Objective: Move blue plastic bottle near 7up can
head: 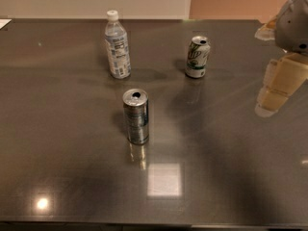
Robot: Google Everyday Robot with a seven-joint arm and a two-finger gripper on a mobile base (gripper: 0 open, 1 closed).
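Note:
The blue plastic bottle (117,44) stands upright at the back left of the dark table, with a white cap and pale label. The 7up can (198,57) stands upright to its right, apart from it by about a can's height. My gripper (276,88) hangs at the right edge of the view, above the table, well to the right of the 7up can and far from the bottle. It holds nothing that I can see.
A taller silver-grey can (136,116) stands upright in the middle of the table (57,143), in front of and between the bottle and the 7up can. A wall runs behind the table's far edge.

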